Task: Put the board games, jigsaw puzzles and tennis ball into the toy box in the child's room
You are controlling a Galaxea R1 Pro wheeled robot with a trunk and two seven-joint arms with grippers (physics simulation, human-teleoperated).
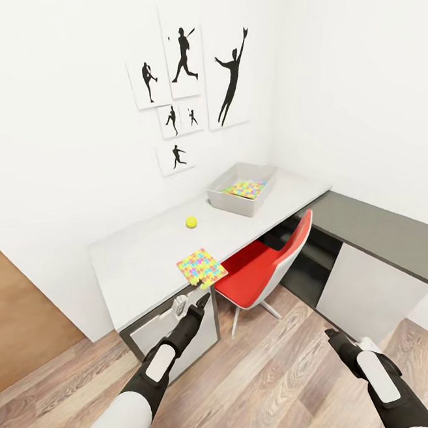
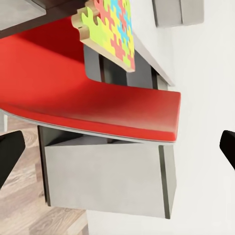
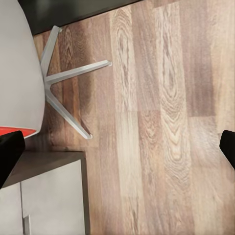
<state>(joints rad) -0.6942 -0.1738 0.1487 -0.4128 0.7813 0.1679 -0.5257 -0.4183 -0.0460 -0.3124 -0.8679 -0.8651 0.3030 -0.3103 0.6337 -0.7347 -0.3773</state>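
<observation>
White table (image 1: 146,260) edge: jigsaw puzzle (image 1: 201,267) overhangs above red chair (image 1: 259,275).

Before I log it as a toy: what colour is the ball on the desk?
Yellow-green; the tennis ball shows best in the head view.

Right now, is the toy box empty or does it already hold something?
Not empty. The toy box holds a jigsaw puzzle lying flat inside; another puzzle lies outside it, at the table edge.

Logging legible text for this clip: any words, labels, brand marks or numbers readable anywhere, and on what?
None can be read.
Wall posters: black baseball-player silhouettes, no lettering.
Jigsaw puzzle at the table edge: coloured pieces, no print.
Toy box, tennis ball, red chair: no markings visible.
</observation>
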